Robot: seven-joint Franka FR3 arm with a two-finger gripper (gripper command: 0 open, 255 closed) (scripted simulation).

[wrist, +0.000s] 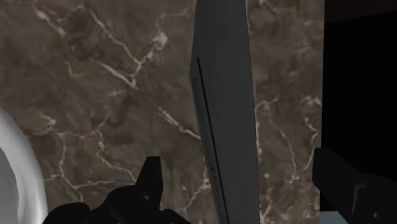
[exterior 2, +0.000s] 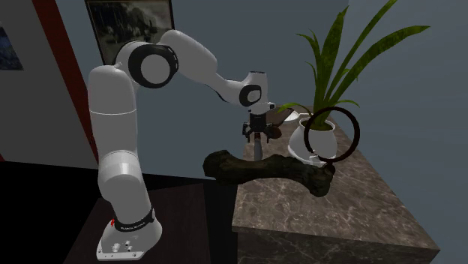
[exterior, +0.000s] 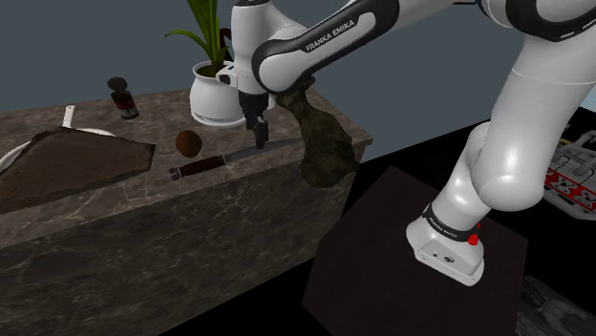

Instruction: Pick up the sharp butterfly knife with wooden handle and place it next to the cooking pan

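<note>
hovering spread over the knife (exterior: pixel 232 158) blade, the hand (exterior: pixel 259 139) may slip off it — thin and flat on the tabletop (wrist: pixel 95 95), it offers little purchase.

The counter (exterior: pixel 143 229) is dark brown polished stone, veined pale like marble. The knife (exterior: pixel 229 159) has a smooth grey blade (wrist: pixel 222 95), dull rather than mirror-bright (metal, by its look), and a reddish-brown handle (exterior: pixel 201 166) with a woody sheen. At twelve o'clock from the knife in the shoulder view, the pot (exterior: pixel 215 95) is glossy white. The arm (exterior: pixel 535 105) wears a shiny white shell, while the gripper (wrist: pixel 238 164) is matt black. At three o'clock from the blade, a brown lump (exterior: pixel 320 138) looks rough and bark-like.
</note>
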